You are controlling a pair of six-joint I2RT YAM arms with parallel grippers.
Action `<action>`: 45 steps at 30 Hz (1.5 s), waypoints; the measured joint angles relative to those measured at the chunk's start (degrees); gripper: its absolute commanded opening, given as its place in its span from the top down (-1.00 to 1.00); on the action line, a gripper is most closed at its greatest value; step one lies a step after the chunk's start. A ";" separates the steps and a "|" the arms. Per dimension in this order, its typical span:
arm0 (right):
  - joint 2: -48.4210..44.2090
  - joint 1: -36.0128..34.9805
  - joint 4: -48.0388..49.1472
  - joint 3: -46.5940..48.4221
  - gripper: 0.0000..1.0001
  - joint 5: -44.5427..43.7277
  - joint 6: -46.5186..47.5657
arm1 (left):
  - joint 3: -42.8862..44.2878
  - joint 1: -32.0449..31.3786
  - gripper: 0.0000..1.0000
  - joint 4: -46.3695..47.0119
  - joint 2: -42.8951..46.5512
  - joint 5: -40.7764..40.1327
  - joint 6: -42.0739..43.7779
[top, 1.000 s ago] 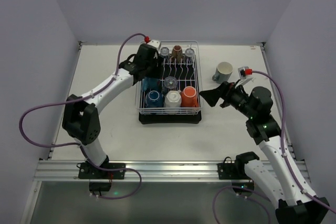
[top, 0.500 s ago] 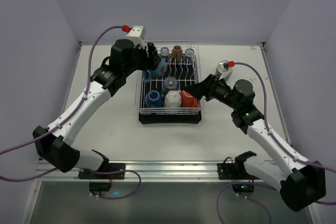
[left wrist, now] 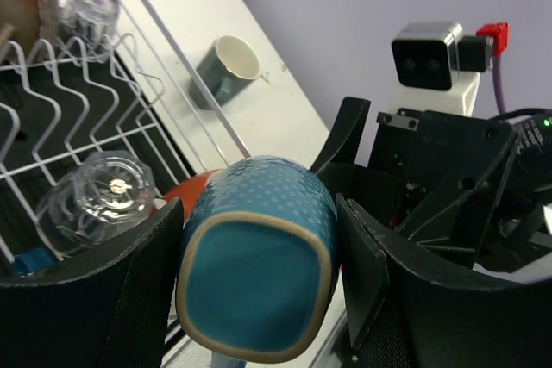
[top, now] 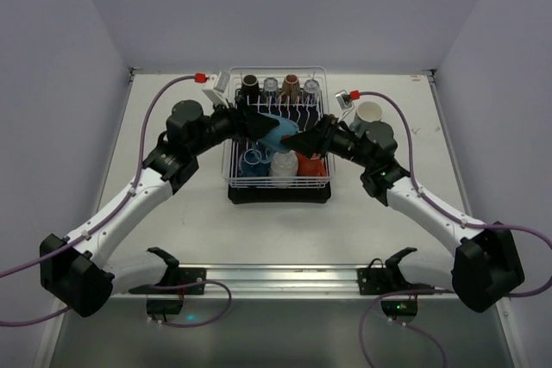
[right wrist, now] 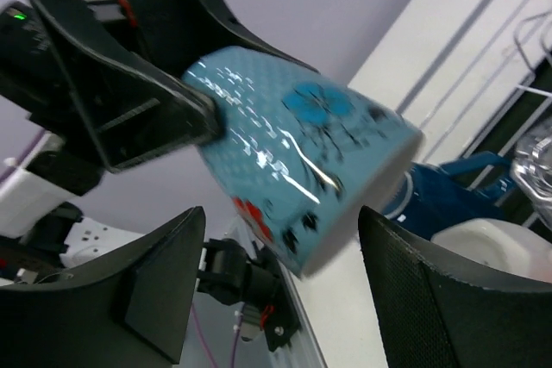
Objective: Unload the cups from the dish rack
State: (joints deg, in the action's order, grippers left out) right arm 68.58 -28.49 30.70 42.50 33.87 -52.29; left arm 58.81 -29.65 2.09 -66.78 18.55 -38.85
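My left gripper (top: 272, 131) is shut on a teal cup (top: 276, 134) and holds it in the air over the middle of the white wire dish rack (top: 276, 184). In the left wrist view the teal cup (left wrist: 259, 290) sits base-first between my fingers (left wrist: 138, 299). My right gripper (top: 291, 139) is open, its fingertips right at the cup's rim end. In the right wrist view the patterned teal cup (right wrist: 302, 152) reaches between the fingers of my open gripper (right wrist: 280, 213). In the rack stand a black cup (top: 250, 84), a brown cup (top: 291, 85), clear glasses (top: 271, 85), a blue cup (top: 252, 161), a white cup (top: 283, 164) and an orange cup (top: 312, 164).
A grey-green mug with a cream inside (top: 369, 113) lies on the table right of the rack; it also shows in the left wrist view (left wrist: 226, 69). The rack stands on a black drip tray (top: 278, 196). White walls close off the back and sides.
My left gripper has lifted the teal cup from the rack's far left and carried it right, over the middle. My right arm has swung left, bringing its open jaws up to the cup.
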 measured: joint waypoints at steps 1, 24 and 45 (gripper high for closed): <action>0.44 -0.37 0.83 0.50 -0.43 0.28 -0.28 | -1.05 0.00 0.99 1.53 0.00 1.14 -1.20; -6.14 -3.21 15.96 -4.50 1.00 0.94 -10.10 | -10.60 -1.60 -0.92 14.23 12.28 2.51 -8.70; 2.84 30.40 -60.67 33.38 1.00 -42.84 36.06 | -18.32 -1.60 -1.00 -21.92 32.30 -15.87 22.21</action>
State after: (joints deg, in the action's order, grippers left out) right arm 71.42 1.91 -29.98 75.88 -8.97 -16.23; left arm 40.49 -31.24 -19.84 -34.48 2.68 -16.64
